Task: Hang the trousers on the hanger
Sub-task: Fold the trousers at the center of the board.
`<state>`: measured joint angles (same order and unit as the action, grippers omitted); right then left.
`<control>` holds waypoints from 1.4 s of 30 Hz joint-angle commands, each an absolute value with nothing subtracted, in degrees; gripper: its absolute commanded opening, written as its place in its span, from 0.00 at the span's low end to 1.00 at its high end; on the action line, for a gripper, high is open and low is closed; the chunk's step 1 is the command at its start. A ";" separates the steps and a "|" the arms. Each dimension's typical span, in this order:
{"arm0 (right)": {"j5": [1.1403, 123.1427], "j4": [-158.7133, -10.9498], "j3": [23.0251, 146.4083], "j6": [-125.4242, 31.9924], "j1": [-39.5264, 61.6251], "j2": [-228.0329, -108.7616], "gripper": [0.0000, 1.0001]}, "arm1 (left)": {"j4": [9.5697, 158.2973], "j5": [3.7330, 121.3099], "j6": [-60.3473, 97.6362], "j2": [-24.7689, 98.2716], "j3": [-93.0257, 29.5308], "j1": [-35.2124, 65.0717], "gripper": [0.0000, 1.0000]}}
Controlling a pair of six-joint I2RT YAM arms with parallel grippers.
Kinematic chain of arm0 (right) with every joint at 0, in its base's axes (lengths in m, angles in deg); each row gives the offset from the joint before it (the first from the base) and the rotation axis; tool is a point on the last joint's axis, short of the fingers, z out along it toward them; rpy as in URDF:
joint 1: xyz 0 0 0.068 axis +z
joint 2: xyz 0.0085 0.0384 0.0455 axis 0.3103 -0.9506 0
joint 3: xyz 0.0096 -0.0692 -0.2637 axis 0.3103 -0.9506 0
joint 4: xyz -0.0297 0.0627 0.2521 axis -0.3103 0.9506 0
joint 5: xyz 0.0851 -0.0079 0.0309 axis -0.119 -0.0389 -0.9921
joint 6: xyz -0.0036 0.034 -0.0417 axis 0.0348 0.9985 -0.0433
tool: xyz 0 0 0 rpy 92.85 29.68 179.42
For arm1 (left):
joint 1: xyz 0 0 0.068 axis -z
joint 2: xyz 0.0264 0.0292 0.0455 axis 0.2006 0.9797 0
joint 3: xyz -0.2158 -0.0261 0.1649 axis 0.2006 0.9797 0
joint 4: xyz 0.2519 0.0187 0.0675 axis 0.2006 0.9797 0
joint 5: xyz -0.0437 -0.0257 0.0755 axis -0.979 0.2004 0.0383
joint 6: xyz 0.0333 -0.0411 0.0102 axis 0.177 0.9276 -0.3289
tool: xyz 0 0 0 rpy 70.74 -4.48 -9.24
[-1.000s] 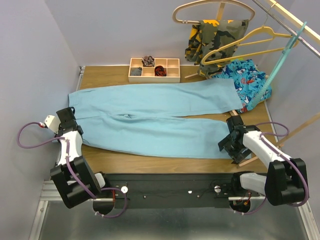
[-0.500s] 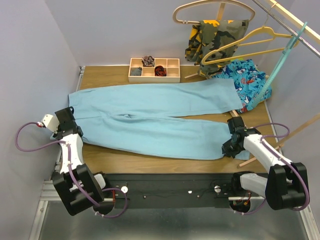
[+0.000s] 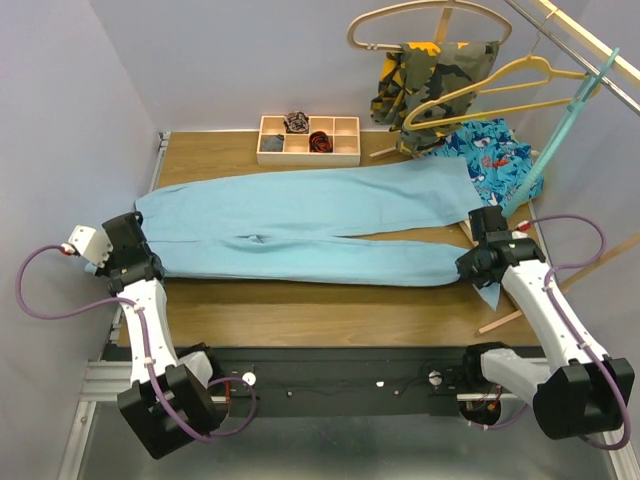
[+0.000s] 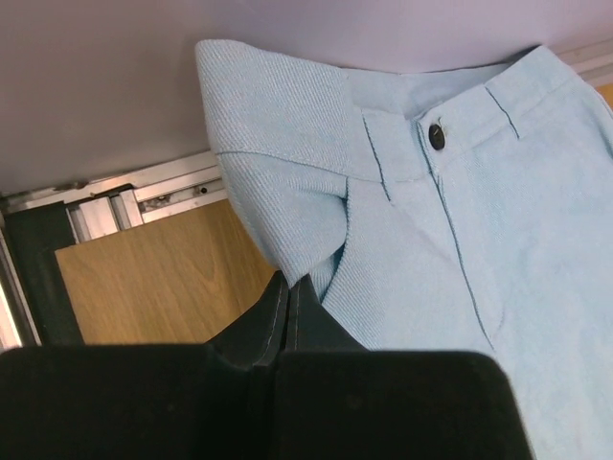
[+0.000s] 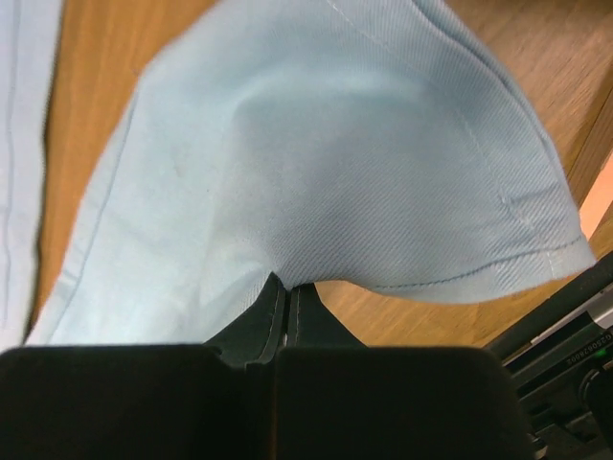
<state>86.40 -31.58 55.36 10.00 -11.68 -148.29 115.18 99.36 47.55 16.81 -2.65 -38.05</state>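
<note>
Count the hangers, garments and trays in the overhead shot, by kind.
Hangers: 3 (pale wooden hanger, yellow hanger, thin teal hanger)
Garments: 3 (light sky-blue cloth trousers, camouflage garment, blue shark-print cloth)
Trays: 1 (pale wooden compartment tray)
Total: 7

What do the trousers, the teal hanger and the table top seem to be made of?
The trousers: soft woven cloth, probably cotton twill; the left wrist view shows fine diagonal ribs, stitched seams, matte surface. The teal hanger: plastic or coated metal, thin, smooth, evenly coloured; too small to tell which. The table top: wood or wood-look laminate, brown with grain lines, dull sheen.
</note>
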 commanded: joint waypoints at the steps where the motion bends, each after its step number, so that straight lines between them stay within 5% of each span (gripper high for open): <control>1: 102.12 -26.36 58.82 10.46 -12.63 -147.60 0.01 | 113.81 110.42 44.51 14.08 -4.84 -38.64 0.00; 25: 102.13 -45.61 70.16 -8.96 -12.63 -170.53 0.01 | 97.99 100.85 33.43 22.60 -9.41 -31.08 0.00; 42: 101.33 -47.46 91.34 -12.92 -12.54 -191.46 0.01 | 93.25 96.45 30.88 34.90 -16.88 -29.24 0.00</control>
<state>93.75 -46.58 85.20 -9.78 -11.31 -187.30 98.86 94.33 33.15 31.93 -13.05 -28.54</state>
